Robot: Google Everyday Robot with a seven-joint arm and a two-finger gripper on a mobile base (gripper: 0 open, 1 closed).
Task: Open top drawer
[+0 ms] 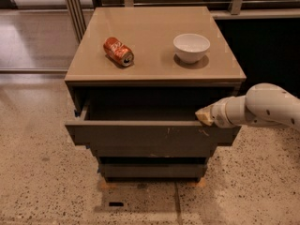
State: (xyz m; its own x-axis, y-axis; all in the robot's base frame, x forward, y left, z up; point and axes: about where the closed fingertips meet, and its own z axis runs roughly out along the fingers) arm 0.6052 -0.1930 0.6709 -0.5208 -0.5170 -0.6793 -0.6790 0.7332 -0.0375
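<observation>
**Cabinet (152, 168) with top drawer (140, 134) standing partly out**

The top drawer juts toward the near side from under the tan surface (154, 22). Its dark front is scratched and its interior lies in shadow. The end effector (205, 116) sits at the drawer's upper right edge, on a white arm (262, 108) reaching in from the right. It is pressed together. On the surface, a red can (118, 51) lies on its side, left of a white bowl (191, 47).
</observation>
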